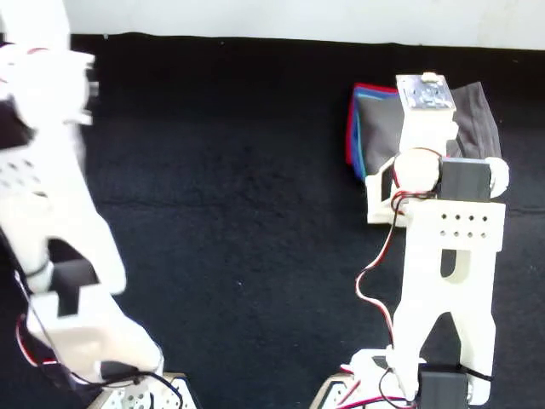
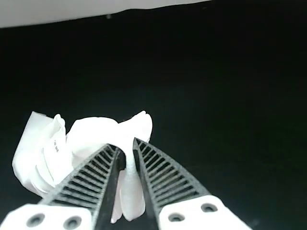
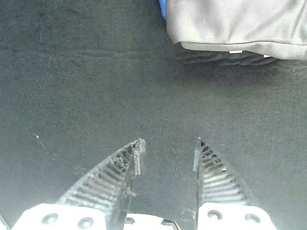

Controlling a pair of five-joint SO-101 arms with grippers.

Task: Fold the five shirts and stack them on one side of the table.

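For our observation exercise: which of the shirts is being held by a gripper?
The white shirt, clamped in the left gripper. The grey shirt tops the folded stack with blue and red edges beneath, and the open right gripper grips nothing.

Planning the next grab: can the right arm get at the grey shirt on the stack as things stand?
Probably yes: the right gripper is open and empty, with nothing between it and the grey shirt just ahead.

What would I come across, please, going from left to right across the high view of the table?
Left arm → bare black table → stack of folded shirts.
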